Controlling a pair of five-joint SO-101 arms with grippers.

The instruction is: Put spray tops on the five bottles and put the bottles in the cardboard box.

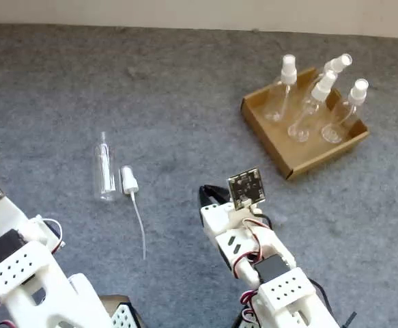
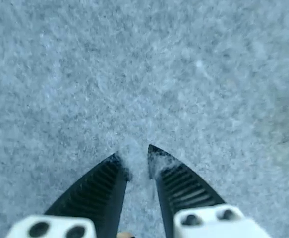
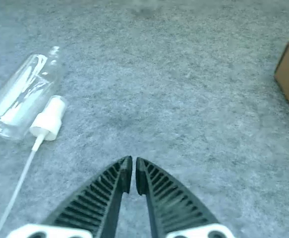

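Right gripper (image 3: 133, 172) hovers near uncapped bottle (image 3: 21, 95) and spray top (image 3: 49, 117).

Four capped bottles (image 1: 310, 109) in box (image 1: 328, 154); fifth bottle (image 1: 104, 171), spray top (image 1: 129, 182) outside.

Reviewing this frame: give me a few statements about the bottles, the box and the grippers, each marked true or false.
1. Four capped bottles stand in the cardboard box. True.
2. The fifth bottle lies on the carpet with its top fitted. False: the spray top lies loose beside it.
3. The right gripper holds the spray top. False: it is empty, its jaws almost together over bare carpet.
4. The left gripper holds nothing. True.
5. The fifth bottle lies between the box and the right gripper. False: it lies on the far side of that gripper from the box.
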